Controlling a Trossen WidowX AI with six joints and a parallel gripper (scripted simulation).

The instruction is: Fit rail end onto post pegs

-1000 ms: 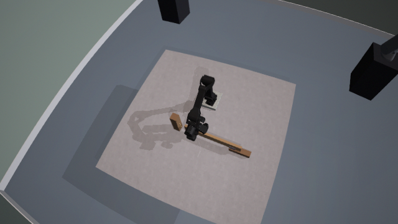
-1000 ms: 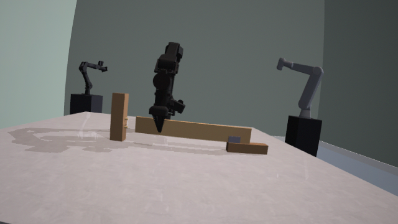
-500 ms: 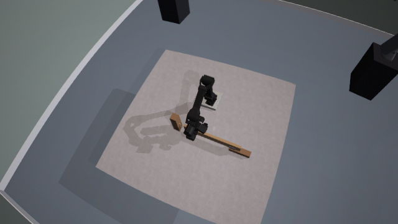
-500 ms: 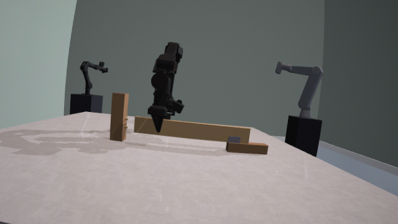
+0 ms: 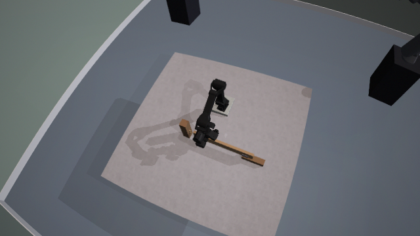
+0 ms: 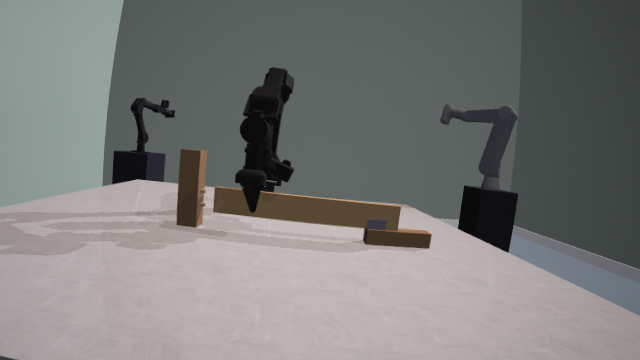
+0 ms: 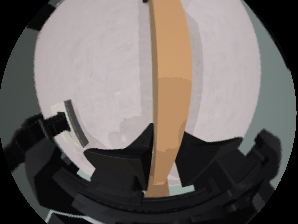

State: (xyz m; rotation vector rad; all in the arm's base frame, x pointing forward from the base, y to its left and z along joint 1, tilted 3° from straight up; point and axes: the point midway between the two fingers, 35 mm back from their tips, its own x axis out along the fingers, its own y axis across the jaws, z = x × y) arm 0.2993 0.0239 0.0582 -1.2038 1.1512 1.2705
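The long wooden rail [image 5: 230,147] [image 6: 320,208] [image 7: 166,76] runs from near the post to the low footboard block [image 5: 257,160] [image 6: 405,238]. Its far end sits at the grey bracket [image 6: 377,224]. Its near end is raised off the table. The short upright post [image 5: 186,128] [image 6: 191,187] has two small pegs [image 6: 202,197] facing the rail end. A narrow gap shows between the rail end and the post in the exterior view. My gripper [image 5: 200,141] [image 6: 251,204] [image 7: 158,125] is shut on the rail close to its near end, gripping it from above.
The arm's base plate [image 5: 228,109] lies behind the rail. Black pedestals [image 5: 182,11] [image 5: 392,78] [image 6: 138,166] [image 6: 487,215] stand off the pale mat [image 5: 197,196], two of them carrying other arms. The post stands close to the gripper, on my right.
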